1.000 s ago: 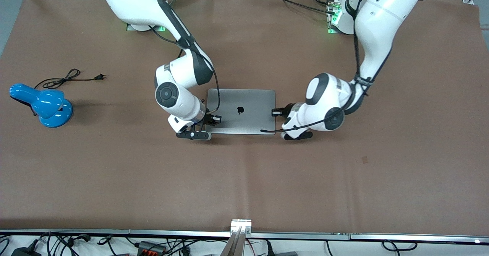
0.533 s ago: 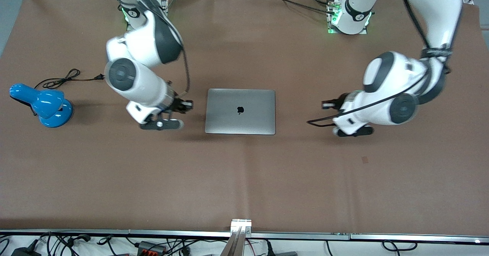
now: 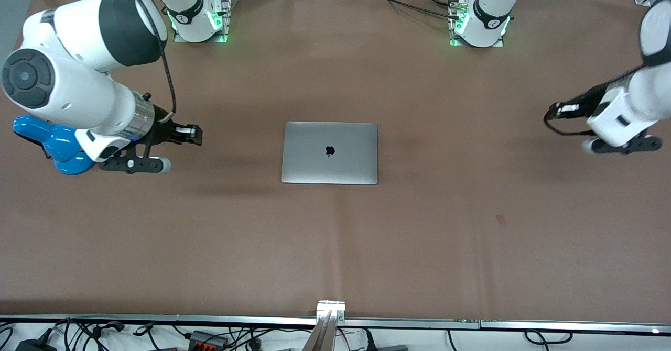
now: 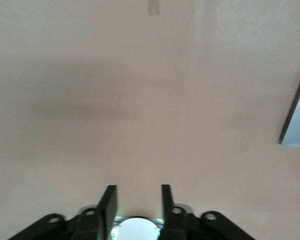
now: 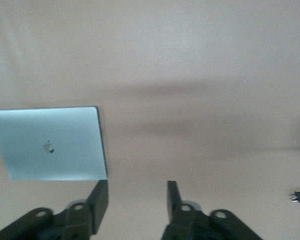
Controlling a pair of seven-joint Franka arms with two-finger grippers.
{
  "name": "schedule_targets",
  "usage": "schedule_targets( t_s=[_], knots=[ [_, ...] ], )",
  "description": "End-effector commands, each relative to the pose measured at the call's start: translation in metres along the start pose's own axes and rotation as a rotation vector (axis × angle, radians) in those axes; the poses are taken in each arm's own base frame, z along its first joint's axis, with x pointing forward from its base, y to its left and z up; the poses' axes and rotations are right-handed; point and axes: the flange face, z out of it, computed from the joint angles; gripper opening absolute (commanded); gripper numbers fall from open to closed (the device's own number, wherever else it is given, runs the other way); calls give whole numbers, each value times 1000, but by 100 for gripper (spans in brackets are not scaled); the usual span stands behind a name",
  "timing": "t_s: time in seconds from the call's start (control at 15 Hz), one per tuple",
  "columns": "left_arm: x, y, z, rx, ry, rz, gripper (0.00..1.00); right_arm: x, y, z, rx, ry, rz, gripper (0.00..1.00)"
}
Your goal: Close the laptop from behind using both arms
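Observation:
The silver-grey laptop (image 3: 329, 152) lies closed and flat in the middle of the table, with its black apple logo up. It also shows in the right wrist view (image 5: 50, 142), and its edge shows in the left wrist view (image 4: 296, 117). My right gripper (image 3: 190, 133) is open and empty, up over the bare table between the blue lamp and the laptop; its fingers show apart in the right wrist view (image 5: 137, 187). My left gripper (image 3: 559, 111) is open and empty over the table toward the left arm's end, with its fingers apart in the left wrist view (image 4: 137, 192).
A blue desk lamp (image 3: 58, 149) stands near the table edge at the right arm's end, partly hidden under the right arm. Its plug (image 5: 299, 196) lies on the brown cloth. The arm bases (image 3: 196, 13) (image 3: 479, 18) stand along the table's edge farthest from the front camera.
Both grippers have left the laptop's side edges and swung outward and up toward their own ends of the table. The laptop has stayed closed and has not moved.

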Motion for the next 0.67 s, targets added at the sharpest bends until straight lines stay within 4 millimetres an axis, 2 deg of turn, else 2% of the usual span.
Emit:
schedule_targets(
  t_s=[0.0,0.07,0.2,0.27,0.33,0.47,0.6],
  knots=[
    [-28,0,-30,53,55,-1,100,17,48,-18,-27,18,33,100],
    [-28,-5,-35,53,70,-7,100,18,59,-31,-28,46,7,100],
    [-34,-3,-39,53,94,-23,100,28,110,-45,-45,80,30,100],
    [-42,-2,-37,50,115,-47,100,30,119,-49,-34,94,16,100],
    [-47,-6,-28,48,127,-59,100,29,134,-60,-37,125,14,100],
    [-49,-23,-20,31,152,-81,100,28,150,-66,-68,147,9,100],
    [-49,-18,-20,32,166,-76,100,27,166,-68,-70,167,-1,100]
  ],
)
